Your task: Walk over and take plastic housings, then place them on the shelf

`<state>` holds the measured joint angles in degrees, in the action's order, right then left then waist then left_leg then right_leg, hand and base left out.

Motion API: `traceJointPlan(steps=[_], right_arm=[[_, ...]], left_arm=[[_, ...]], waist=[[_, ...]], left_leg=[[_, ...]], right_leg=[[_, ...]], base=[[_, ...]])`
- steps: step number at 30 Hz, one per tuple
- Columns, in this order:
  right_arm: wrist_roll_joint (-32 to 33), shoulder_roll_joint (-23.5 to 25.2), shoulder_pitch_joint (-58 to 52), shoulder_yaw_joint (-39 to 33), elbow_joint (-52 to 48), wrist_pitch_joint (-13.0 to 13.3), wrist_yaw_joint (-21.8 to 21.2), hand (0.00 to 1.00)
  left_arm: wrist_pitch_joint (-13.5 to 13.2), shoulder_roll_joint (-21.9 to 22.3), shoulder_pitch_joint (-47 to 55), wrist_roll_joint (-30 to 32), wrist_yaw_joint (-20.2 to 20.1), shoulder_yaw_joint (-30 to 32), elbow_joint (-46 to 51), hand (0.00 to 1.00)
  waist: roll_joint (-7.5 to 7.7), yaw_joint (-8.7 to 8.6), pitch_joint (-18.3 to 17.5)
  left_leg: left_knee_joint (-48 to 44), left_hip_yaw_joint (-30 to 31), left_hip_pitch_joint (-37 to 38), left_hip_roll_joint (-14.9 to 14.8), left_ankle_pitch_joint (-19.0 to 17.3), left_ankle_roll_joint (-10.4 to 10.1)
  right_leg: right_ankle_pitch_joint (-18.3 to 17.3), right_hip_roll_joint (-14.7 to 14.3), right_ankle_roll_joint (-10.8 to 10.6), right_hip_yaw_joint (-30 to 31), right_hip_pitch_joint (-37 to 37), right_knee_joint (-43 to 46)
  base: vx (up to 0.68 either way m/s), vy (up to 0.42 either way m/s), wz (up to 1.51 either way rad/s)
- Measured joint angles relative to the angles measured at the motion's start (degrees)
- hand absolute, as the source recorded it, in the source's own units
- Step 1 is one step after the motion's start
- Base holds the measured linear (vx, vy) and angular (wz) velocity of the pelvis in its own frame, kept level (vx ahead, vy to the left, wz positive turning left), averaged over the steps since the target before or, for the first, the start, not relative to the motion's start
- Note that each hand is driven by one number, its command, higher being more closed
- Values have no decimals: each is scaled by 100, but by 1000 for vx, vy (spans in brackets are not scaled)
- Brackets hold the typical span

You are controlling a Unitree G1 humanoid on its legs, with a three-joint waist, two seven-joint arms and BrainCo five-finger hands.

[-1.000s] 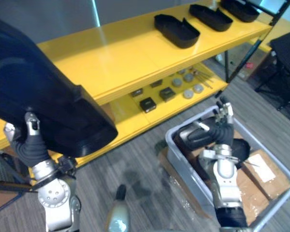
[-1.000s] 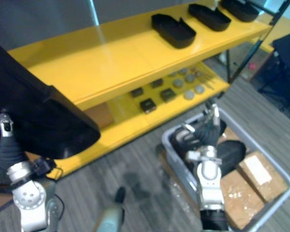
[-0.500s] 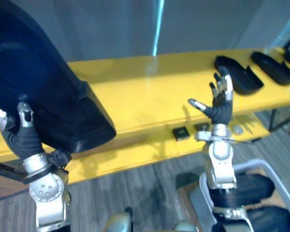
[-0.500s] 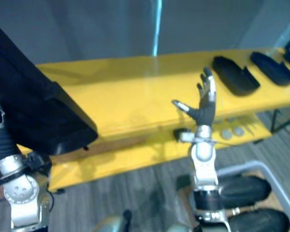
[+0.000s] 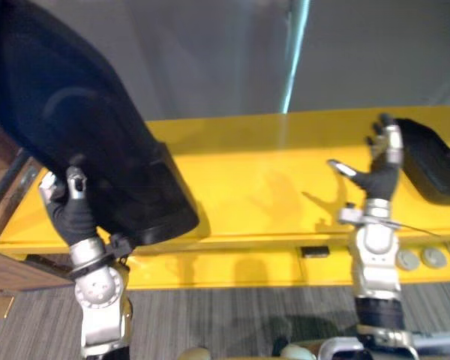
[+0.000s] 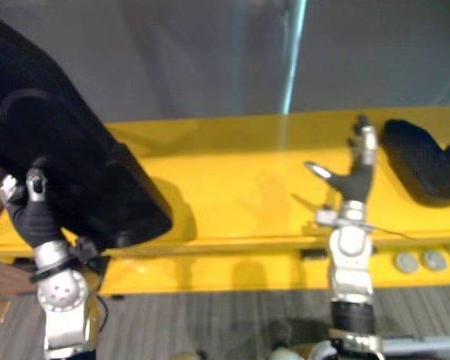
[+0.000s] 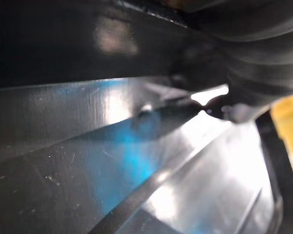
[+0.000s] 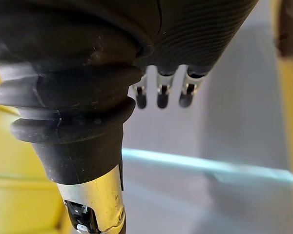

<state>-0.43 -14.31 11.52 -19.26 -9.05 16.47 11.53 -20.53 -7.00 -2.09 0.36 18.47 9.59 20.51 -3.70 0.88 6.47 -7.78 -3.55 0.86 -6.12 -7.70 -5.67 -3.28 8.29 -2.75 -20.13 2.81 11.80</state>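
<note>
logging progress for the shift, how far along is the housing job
Done: three black housings lie at the right end of the yellow shelf. In hand: the left hand grips a large black housing, raised by the shelf's left end, not yet set down; the right hand is open, empty. Left: lower it onto the shelf and release.

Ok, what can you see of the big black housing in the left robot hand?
The large black plastic housing is a smooth, glossy shell with a rounded body and a raised rim. It is held up and tilted at the left end of the yellow shelf. The left robot hand grips its lower edge from below.
</note>
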Motion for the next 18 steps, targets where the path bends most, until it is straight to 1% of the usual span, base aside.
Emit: traceJointPlan(steps=[1,3,4,6,7,8,11,12,14,15,17,18], right_arm=[[-78,-4,-2,-63,-249,0,25,0],[-267,-3,-151,-259,-838,14,71,0],[-272,-3,-179,-331,-929,30,73,0],[-272,-3,-247,-653,-1154,83,86,0],[-266,-4,-271,-712,-1197,83,86,0],[-255,-3,-352,-862,-1316,90,71,0],[-216,-2,-562,-1153,-1522,106,61,0],[-199,-2,-594,-1188,-1558,110,53,0],[-4,20,-739,-1280,-1619,110,-67,0],[83,28,-804,-1275,-1662,110,-92,0],[303,157,-974,-1260,-1799,111,-227,0],[333,176,-1026,-1241,-1817,111,-261,0]], left_arm=[[0,-120,-51,-9,-8,-2,-1,100],[22,-389,-105,-46,-101,-74,-101,100],[30,-423,-114,-54,-139,-90,-150,100],[121,-446,-268,-185,-324,-205,-505,100],[159,-448,-312,-236,-367,-218,-589,100],[208,-502,-459,-418,-462,-268,-782,100],[364,-807,-930,-956,-759,-400,-1247,100],[392,-857,-1045,-1012,-803,-408,-1336,100],[474,-1000,-1630,-1421,-1005,-478,-1958,100],[516,-1075,-1804,-1571,-1031,-546,-2181,100],[742,-1364,-2466,-1944,-1104,-668,-2959,100],[796,-1436,-2649,-2036,-1108,-715,-3188,100]], waist=[[29,-13,-17],[156,-80,-126],[173,-116,-141],[217,-303,-209],[214,-356,-236],[206,-417,-246],[155,-633,-276],[140,-658,-277],[82,-833,-280],[67,-871,-282],[13,-1027,-274],[-4,-1055,-263]], left_leg=[[134,-35,75,3,27,-26],[284,-254,148,11,62,-25],[339,-325,195,4,74,-31],[443,-540,324,1,84,-25],[459,-605,334,0,84,-25],[544,-740,412,-3,84,-25],[613,-1097,419,-4,82,-26],[626,-1140,414,-3,82,-26],[657,-1339,413,-2,82,-26],[676,-1382,419,-5,82,-26],[726,-1558,410,-16,82,-27],[731,-1608,408,-15,82,-27]], right_leg=[[5,-24,-9,66,-1,-69],[94,-98,-94,302,-9,-353],[138,-121,-88,338,-25,-421],[268,-186,-117,532,-81,-639],[304,-204,-106,599,-70,-686],[398,-249,-114,733,-67,-812],[602,-337,-107,1048,34,-1059],[642,-342,-105,1105,71,-1092],[772,-391,-98,1289,134,-1245],[787,-411,-95,1325,148,-1261],[839,-460,-83,1503,287,-1276],[852,-474,-83,1557,321,-1277]], base=[[6,2,-25],[5,-3,-44],[12,1,-39],[0,13,-43],[-1,15,-56],[-7,14,-57],[-4,3,-53],[4,8,-61],[-3,4,-44],[-13,-22,-37],[-24,-19,-39],[-25,-13,-28]])
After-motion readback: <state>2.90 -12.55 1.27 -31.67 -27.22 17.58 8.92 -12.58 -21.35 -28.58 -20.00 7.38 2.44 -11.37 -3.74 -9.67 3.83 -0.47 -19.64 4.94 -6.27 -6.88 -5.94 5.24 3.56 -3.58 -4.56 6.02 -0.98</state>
